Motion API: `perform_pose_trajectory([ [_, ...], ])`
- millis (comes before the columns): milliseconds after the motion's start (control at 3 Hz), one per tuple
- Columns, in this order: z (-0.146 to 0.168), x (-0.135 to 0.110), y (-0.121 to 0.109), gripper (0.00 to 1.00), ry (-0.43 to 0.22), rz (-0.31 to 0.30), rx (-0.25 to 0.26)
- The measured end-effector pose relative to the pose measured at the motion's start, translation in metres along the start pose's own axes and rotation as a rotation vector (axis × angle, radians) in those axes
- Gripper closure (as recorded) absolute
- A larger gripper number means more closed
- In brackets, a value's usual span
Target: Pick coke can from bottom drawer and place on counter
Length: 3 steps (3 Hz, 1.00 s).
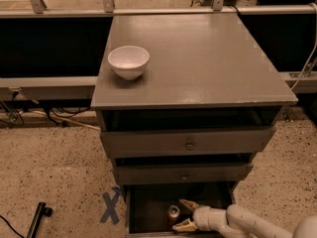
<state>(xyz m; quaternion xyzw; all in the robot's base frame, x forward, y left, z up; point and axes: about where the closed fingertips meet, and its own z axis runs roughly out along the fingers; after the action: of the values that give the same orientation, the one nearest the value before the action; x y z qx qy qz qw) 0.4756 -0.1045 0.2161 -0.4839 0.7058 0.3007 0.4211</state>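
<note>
The coke can (173, 212) stands upright in the open bottom drawer (148, 212), silver top showing, red-orange side below. My gripper (182, 215) reaches into the drawer from the lower right on a white arm. Its two tan fingers (188, 205) are spread apart, one behind the can and one in front of it, with the can between their tips. The counter (198, 58) is the broad grey top of the cabinet above.
A white bowl (129, 61) sits on the counter's left side. The two upper drawers (188, 144) with round knobs stick out slightly. A blue X mark (110, 207) is on the speckled floor left of the drawer. A black rod (37, 221) lies at lower left.
</note>
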Motion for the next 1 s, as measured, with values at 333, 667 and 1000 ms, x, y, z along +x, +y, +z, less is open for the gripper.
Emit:
perform_pose_trajectory([
  [333,0.010,0.000,-0.007,0.15,-0.009,-0.029,0.009],
  [667,0.022,0.000,-0.008,0.15,-0.017,-0.049,0.001],
  [1000,0.030,0.004,-0.009,0.29,-0.039,-0.032,-0.004],
])
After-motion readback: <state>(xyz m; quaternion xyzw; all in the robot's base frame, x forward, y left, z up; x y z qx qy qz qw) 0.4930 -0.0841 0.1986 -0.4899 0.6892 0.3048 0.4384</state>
